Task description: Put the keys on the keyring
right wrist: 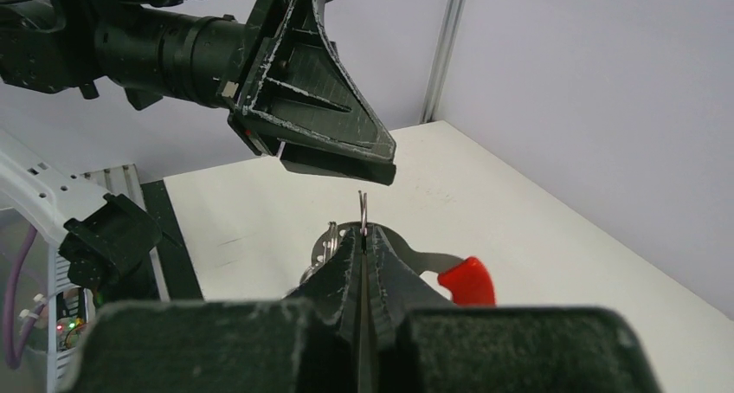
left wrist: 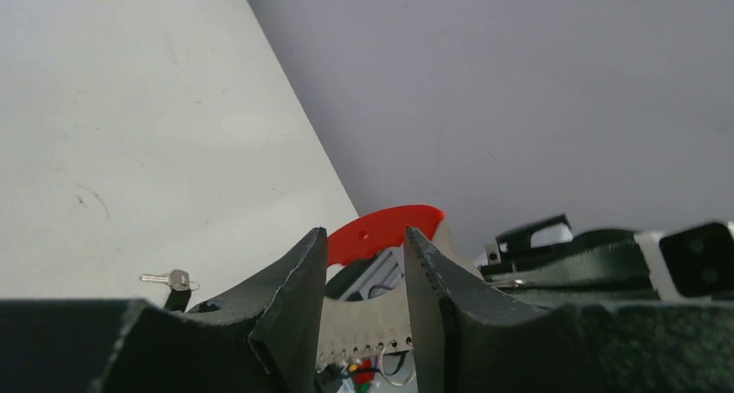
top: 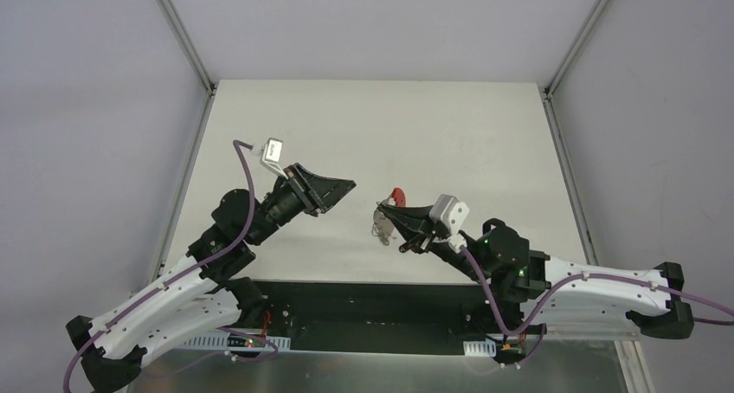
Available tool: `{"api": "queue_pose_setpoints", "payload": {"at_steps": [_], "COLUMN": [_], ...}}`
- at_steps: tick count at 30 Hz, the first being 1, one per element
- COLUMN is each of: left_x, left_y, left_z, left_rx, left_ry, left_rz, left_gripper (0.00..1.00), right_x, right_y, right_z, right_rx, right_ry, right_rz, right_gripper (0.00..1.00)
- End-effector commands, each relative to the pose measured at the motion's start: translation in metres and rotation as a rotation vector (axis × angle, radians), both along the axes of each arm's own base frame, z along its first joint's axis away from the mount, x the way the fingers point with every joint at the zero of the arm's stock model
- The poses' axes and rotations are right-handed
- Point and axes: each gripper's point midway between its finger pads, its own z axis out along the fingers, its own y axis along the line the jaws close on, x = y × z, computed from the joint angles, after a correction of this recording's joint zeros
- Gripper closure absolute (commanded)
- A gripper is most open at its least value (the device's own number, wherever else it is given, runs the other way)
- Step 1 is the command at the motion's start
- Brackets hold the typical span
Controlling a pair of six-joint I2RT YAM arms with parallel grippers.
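The right tool (right wrist: 363, 237) was clamped shut on the keyring (right wrist: 363, 204), holding its wire loop upright above the tabletop (top: 389, 125), with the red crescent (right wrist: 467, 280) beside it. The left tool (left wrist: 363, 241) faced it close by, jaws partly apart and empty. One key (left wrist: 177, 280) hung with the keyring above the tabletop.

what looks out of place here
One small silver key lies alone on the table, apart from the keyring pinched in the right hand; it looks dropped or left behind.
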Motion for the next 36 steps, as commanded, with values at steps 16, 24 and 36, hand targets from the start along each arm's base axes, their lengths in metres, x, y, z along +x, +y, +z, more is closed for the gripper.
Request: {"api": "queue_pose_setpoints", "payload": {"at_steps": [16,24,36], "left_x": [-0.115,-0.129,-0.134], "left_y": [-0.03,-0.029,-0.024], "left_z": [0.102,0.108,0.106], "left_rx": [-0.029,-0.059,-0.06], "left_ry": [-0.795,-0.842,-0.865], "left_rz": [-0.586,-0.657,-0.66], "left_gripper": [0.68,0.71,0.75], "right_x": [-0.04,-0.052,-0.064], "right_y": [-0.014,-0.007,0.002], "right_z": [0.073,0.077,0.084], "right_rx": [0.15,0.16,0.169], "right_ry": [0.223,0.273,0.309], "right_rz": [0.223,0.294,0.366], "right_gripper": [1.0,1.0,1.0]}}
